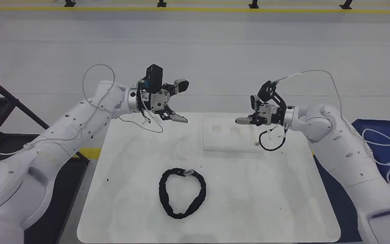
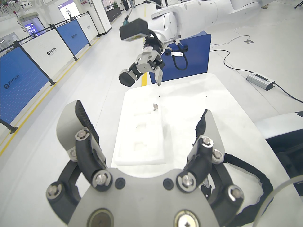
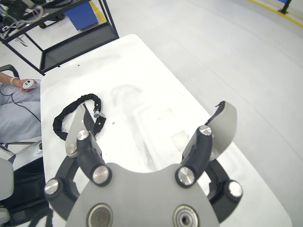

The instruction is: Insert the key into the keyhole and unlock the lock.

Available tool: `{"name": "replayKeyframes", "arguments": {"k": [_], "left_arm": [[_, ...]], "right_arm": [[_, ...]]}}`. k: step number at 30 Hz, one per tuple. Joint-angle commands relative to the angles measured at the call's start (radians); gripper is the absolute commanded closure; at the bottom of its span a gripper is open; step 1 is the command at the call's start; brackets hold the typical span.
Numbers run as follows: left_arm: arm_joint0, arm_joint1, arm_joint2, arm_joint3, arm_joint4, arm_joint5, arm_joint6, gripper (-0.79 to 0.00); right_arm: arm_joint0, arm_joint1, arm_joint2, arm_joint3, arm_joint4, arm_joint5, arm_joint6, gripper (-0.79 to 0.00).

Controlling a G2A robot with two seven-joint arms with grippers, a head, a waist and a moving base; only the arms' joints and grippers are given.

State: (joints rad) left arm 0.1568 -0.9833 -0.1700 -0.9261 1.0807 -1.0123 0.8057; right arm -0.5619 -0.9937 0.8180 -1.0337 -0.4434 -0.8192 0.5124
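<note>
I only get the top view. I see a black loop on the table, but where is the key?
Observer: The left wrist view shows the key, small and metal, on the white foam tray, at the end nearest the right gripper.
Operator: Where does it go in?
Observer: The right wrist view shows a metal cylinder at one end of the chain lock; the keyhole is too small to tell.
Operator: Are the claws holding anything?
Observer: No; the wrist views show the left gripper and the right one open and empty.

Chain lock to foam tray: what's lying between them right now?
Bare table lies between the chain lock and the foam tray in the top view. In the right wrist view, a few tiny dark specks sit there.
</note>
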Motion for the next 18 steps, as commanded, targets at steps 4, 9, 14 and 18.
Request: {"name": "replayKeyframes", "arguments": {"k": [4, 9, 14, 18], "left_arm": [[0.0, 0.0, 0.0, 0.0, 0.0, 0.0, 0.0, -0.785], [0.0, 0.0, 0.0, 0.0, 0.0, 0.0, 0.0, -0.785], [0.0, 0.0, 0.0, 0.0, 0.0, 0.0, 0.0, -0.785], [0.0, 0.0, 0.0, 0.0, 0.0, 0.0, 0.0, -0.785]], "right_arm": [[0.001, -0.017, -0.031, 0.066, 0.018, 0.125, 0.076, -0.785], [-0.008, -0.032, -0.041, 0.115, 0.057, 0.228, 0.123, -0.785], [-0.015, -0.046, -0.051, 0.146, 0.107, 0.338, 0.198, -0.785], [-0.014, -0.059, -0.063, 0.163, 0.118, 0.422, 0.242, -0.785]]}}
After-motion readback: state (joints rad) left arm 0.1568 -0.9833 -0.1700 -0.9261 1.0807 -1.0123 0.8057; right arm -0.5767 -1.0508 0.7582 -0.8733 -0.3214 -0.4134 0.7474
